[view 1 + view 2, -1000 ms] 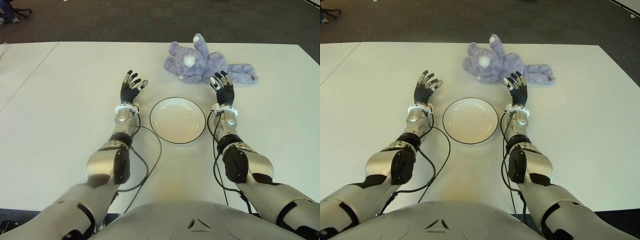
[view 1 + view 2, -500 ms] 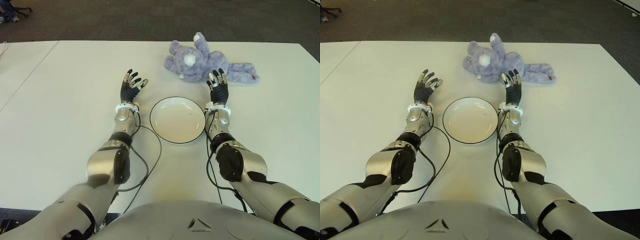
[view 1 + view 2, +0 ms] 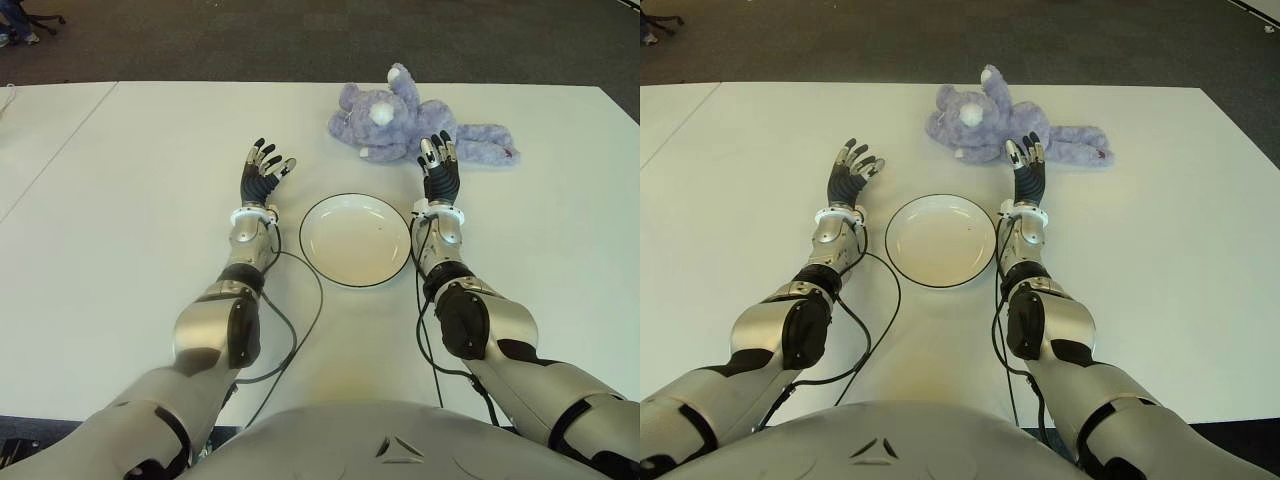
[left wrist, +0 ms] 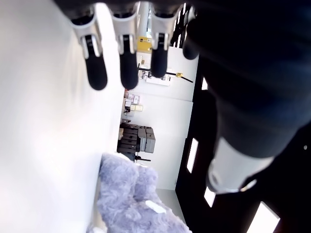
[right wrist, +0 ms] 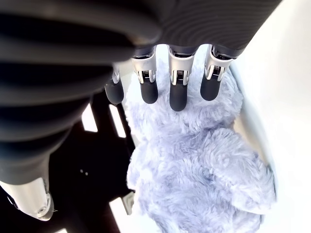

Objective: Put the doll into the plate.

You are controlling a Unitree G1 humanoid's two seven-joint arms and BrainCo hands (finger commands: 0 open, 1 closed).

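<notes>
right hand (image 3: 438,170) spread, by fluffy doll (image 3: 400,125)

Doll (image 3: 400,125): lavender plush bear, lying flat on my white table, beyond the plate (image 3: 355,240), white round dish, dark rim, empty, between my forearms

My left hand (image 3: 262,176) and right hand (image 3: 438,170) have black ribbed palms, with fingers (image 5: 177,92) of black rubbery tips set on silver metal knuckles, and a white ring sits at each wrist. My forearms are silver-grey shells with black joint covers at the elbows. A thin black cable (image 3: 300,310) loops out from each arm, and my torso is a smooth grey casing with a small triangular mark.
</notes>
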